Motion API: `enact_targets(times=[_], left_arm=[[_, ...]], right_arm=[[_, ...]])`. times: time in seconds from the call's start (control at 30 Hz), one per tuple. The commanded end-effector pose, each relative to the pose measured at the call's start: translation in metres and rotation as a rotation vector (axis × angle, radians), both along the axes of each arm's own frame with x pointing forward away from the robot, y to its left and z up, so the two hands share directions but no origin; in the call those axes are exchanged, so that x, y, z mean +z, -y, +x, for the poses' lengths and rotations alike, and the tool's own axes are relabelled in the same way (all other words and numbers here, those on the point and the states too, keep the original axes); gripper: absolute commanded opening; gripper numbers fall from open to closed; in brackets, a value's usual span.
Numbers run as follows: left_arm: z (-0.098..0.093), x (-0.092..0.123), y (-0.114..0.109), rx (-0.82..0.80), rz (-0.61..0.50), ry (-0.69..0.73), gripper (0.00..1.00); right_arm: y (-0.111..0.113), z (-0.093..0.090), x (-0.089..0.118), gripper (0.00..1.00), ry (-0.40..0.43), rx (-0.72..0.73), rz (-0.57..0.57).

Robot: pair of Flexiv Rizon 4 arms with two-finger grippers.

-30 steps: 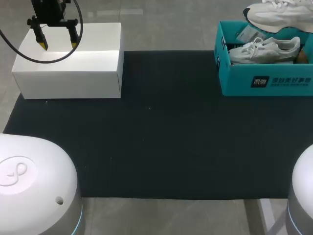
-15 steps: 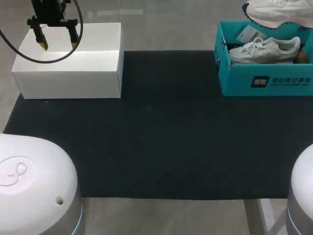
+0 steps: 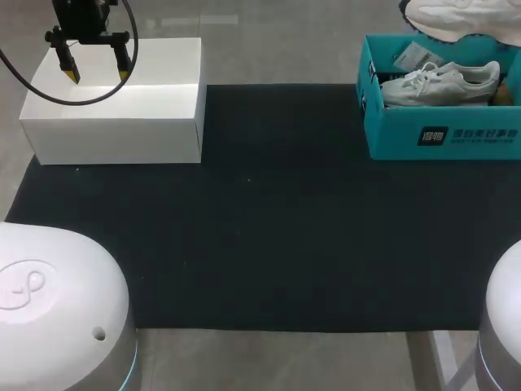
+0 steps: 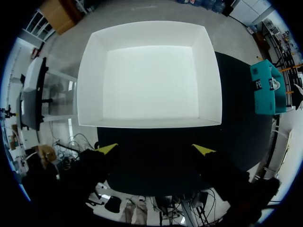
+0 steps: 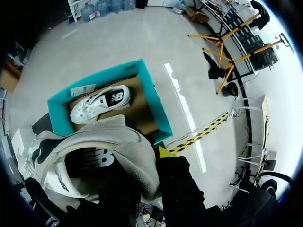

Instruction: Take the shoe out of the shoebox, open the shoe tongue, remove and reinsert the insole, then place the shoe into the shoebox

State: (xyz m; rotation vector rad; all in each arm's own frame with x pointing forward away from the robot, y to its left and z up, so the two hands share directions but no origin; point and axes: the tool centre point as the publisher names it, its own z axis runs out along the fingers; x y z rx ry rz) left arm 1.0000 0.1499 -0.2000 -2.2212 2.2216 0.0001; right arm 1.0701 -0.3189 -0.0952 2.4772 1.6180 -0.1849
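A teal shoebox (image 3: 440,130) stands at the table's far right with one white sneaker (image 3: 440,84) lying in it. A second white sneaker (image 3: 460,18) hangs in the air above the box, partly cut off by the head view's edge. In the right wrist view my right gripper (image 5: 147,161) is shut on this lifted sneaker (image 5: 90,161) at its heel collar. One yellow fingertip (image 5: 165,152) shows outside the shoe and the other is hidden by it. Below lie the shoebox (image 5: 154,111) and the other sneaker (image 5: 99,104). My left gripper (image 3: 95,72) hangs open over a white box (image 3: 114,106).
The white box (image 4: 149,80) is an empty open tray at the far left, straight ahead of my left gripper (image 4: 156,149). A black mat (image 3: 260,212) covers the middle of the table between the two boxes. The shoebox (image 4: 262,87) shows far off beside the mat.
The held sneaker has risen higher above the shoebox and drifted slightly left. The left arm has kept still.
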Motion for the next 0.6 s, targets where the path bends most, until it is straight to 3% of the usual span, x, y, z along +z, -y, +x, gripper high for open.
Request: enact_targets(times=[0.03, 0.3, 0.6], left_arm=[[0.000, 0.000, 0.000, 0.000, 0.000, 0.000, 1.00], [0.000, 0.000, 0.000, 0.000, 0.000, 0.000, 1.00], [0.000, 0.000, 0.000, 0.000, 0.000, 0.000, 1.00]], right_arm=[[-0.016, -0.021, 0.014, 0.00, 0.029, -0.021, -0.016], [-0.068, -0.055, 0.018, 0.00, 0.048, -0.013, -0.072], [-0.129, -0.092, 0.006, 0.00, 0.024, -0.028, -0.081]])
